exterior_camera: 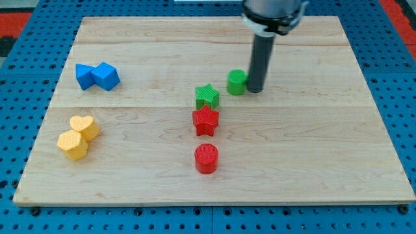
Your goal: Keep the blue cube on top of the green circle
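Your tip (pixel 254 90) stands on the board (pixel 312 149), touching or very nearly touching the right side of the green circle (pixel 236 82); the contact itself is hard to judge. There is no claw on this arm, only the rod, so no open or closed state applies. The blue cube (pixel 106 76) lies well apart at the view's left, touching a second blue block (pixel 84 76). Below the circle sit a green star (pixel 207 96), red star (pixel 205 121) and red cylinder (pixel 207 158). Two yellow blocks (pixel 77 137) touch at lower left.
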